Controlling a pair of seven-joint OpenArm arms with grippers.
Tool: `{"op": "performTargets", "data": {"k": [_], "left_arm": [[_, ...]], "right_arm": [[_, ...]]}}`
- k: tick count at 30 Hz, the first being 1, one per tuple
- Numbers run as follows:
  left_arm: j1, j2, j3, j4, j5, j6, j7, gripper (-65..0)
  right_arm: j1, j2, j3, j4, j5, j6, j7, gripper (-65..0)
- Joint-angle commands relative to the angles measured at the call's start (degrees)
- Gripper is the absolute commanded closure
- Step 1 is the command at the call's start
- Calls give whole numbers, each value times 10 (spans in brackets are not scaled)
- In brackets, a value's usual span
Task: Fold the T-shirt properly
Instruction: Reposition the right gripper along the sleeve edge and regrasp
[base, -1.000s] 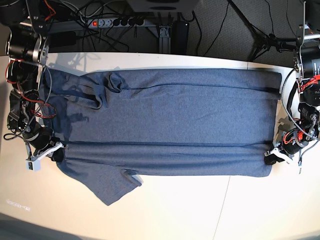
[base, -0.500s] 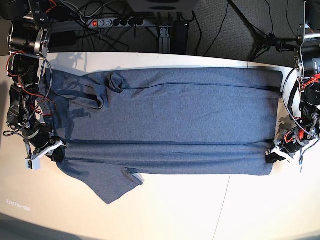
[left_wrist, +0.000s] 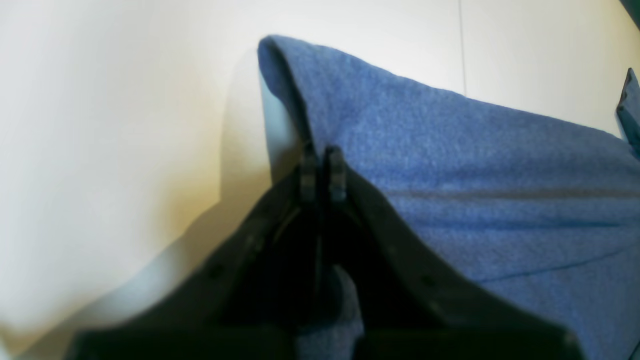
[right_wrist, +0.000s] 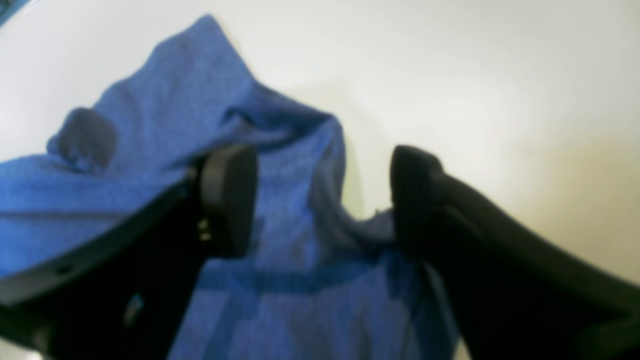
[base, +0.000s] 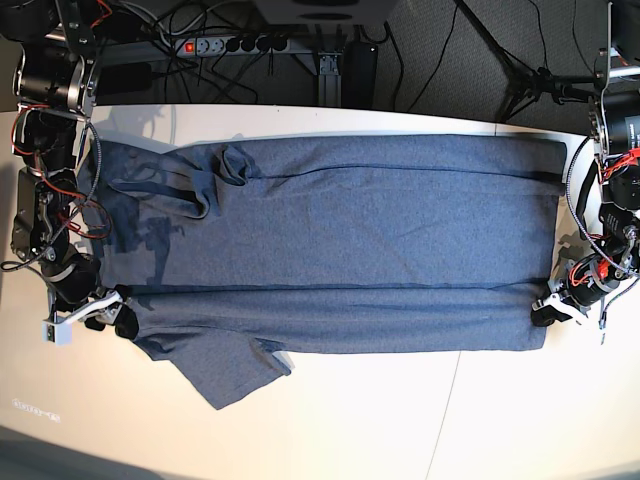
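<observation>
Spread wide across the pale bench (base: 380, 420), the T-shirt (base: 350, 240), plain slate-blue side up, reaching from frame left almost to frame right in the base view, with a long band along its lower edge already turned over and one sleeve (base: 225, 375) poking out loose at lower left. At the right edge of the base view, the left gripper (base: 548, 312), pressed together and pinching the shirt's folded corner (confirmed close up in its wrist view, where the left gripper (left_wrist: 322, 170) bites right on the doubled hem). At the left edge, the right gripper (base: 110, 318), spread apart; in its own wrist view the right gripper (right_wrist: 322, 200) stands open astride a rumpled ridge of cloth, gripping nothing. Soft, light, limp cotton by the look of it: no stiffness to hold a line, prone to sag between two grips and to drag or bunch on the bench instead of sliding flat. Best taken at doubled edges, hems and corners, where layers give the pads something to bite; a pinch in the single-layer middle would likely tent the fabric only. Worth tucking the stray sleeve before any further fold, lest it spoil the outline. Collar end bunched near upper left, needing a smoothing too.
</observation>
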Motion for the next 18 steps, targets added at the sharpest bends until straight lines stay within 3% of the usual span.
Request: {"op": "performTargets", "data": {"k": [1,9,13,18], "left_arm": [[-16,-12,-4,8,-9,-12,-8,0],[-16,-12,-4,8,-11,-12,-8,0],[-16,-12,-4,8,-12,-12,3,0],[-16,-12,-4,8,-11,-12,7,0]], "right_arm": [[29,10,3,12,11,13,18,-420],[120,-9,3,-24,-73,6,11,-417],[176,-23,3,-126,-105,3,21,-416],[225,-32,3,-250,-140,2,77,-416]]}}
